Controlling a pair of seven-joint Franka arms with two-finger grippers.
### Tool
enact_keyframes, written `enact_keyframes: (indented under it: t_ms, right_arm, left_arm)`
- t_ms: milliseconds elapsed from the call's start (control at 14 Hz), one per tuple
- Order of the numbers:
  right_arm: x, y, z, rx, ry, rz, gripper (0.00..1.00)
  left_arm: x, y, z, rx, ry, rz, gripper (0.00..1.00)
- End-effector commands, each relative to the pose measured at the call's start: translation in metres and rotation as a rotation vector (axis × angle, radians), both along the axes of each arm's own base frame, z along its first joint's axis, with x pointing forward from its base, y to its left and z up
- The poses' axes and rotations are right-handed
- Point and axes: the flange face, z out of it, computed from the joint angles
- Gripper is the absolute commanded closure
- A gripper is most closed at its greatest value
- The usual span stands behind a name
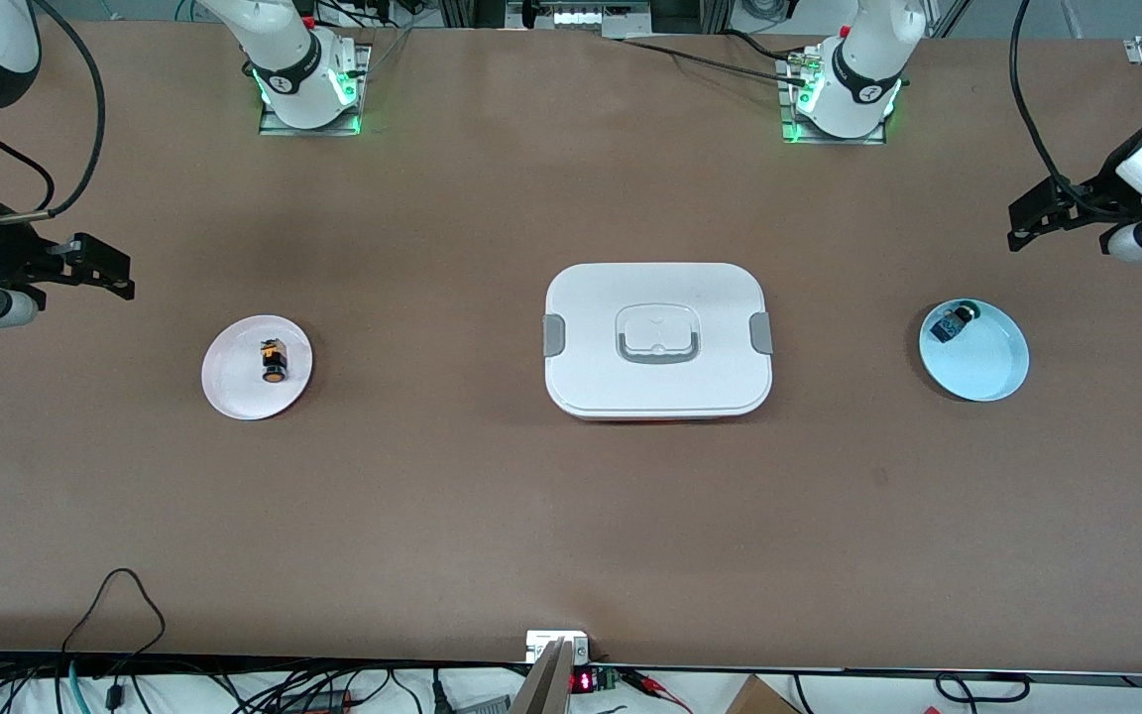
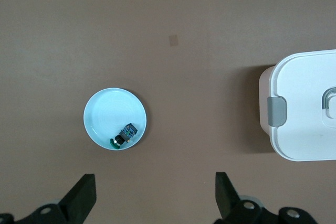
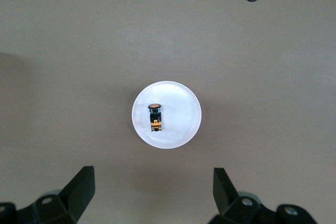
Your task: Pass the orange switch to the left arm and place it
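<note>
Front view: one tiny black push-button switch with an orange cap (image 1: 274, 361), lying on one small round white plate (image 1: 234, 392) toward the right arm's end of the table. One large white lidded box (image 1: 657, 339) mid-table. One round pale-blue plate (image 1: 987, 372) with one small blue-bodied part (image 1: 950, 326) toward the left arm's end. Right gripper (image 3: 152, 195) over bare table beside the white plate, fingers apart, empty. Left gripper (image 2: 156, 198) over bare table beside the blue plate, fingers apart, empty.

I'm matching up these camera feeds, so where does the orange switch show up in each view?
Front view: the orange switch lies on the white plate toward the right arm's end.
Left wrist view: not in it.
Right wrist view: orange switch mid-picture.
Shared landmark: that white plate.
</note>
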Motion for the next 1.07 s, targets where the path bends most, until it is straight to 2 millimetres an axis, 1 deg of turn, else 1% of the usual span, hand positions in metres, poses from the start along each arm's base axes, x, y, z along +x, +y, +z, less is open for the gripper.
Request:
enact_keyframes:
  t_ms: [0,1003]
  right_arm:
    - [-0.0022,-0.0009,0.0057,-0.004,-0.007,-0.002,0.00]
    - [-0.0034,-0.0024,0.0071,-0.001,-0.005,0.010,0.00]
  left_arm:
    - [0.0029,-0.0004,0.0067,0.005,0.002,0.001,0.00]
    - [0.0027,-0.0012,0.0066,0.005,0.004,0.000,0.00]
